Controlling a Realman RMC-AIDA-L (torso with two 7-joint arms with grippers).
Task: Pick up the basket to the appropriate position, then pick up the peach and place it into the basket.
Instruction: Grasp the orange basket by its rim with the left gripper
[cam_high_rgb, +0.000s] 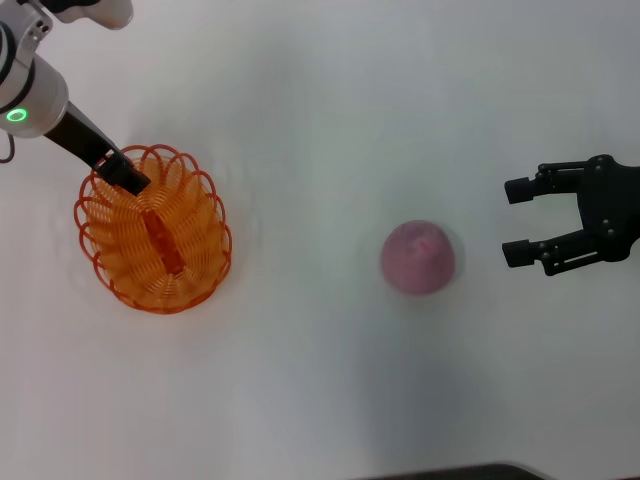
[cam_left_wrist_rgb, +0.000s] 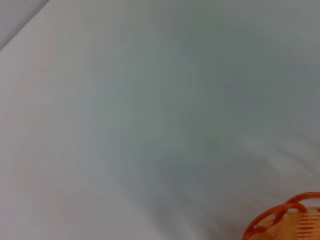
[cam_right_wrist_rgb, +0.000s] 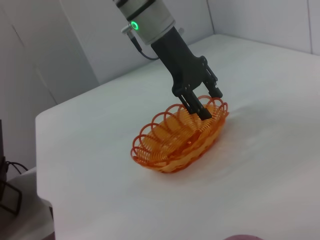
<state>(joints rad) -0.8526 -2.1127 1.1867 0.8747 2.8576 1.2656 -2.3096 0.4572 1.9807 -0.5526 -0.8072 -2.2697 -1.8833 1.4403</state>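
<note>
White bench (cam_high_rgb: 320, 120) carries everything. Left end effector (cam_high_rgb: 128, 177) is open at the far rim of the one orange wire basket (cam_high_rgb: 152, 232), scalloped and oval, at the left. Right end effector (cam_high_rgb: 522, 222) hovers wide open and empty at right, just beside the single pink peach (cam_high_rgb: 418, 257); bare surface lies between.

The white tabletop (cam_high_rgb: 320, 120) lies bare between the oval orange wire basket (cam_high_rgb: 152, 232) on the left and the round pink peach (cam_high_rgb: 418, 257) right of centre, the two well apart, leaving an open lane across the middle. The left gripper (cam_high_rgb: 128, 176) sits at the basket's far rim, its black fingers (cam_right_wrist_rgb: 204, 109) blocking that end; the near rim is unobstructed. The right gripper (cam_high_rgb: 520, 220), jaws spread, hangs just right of the peach with nothing between them.
</note>
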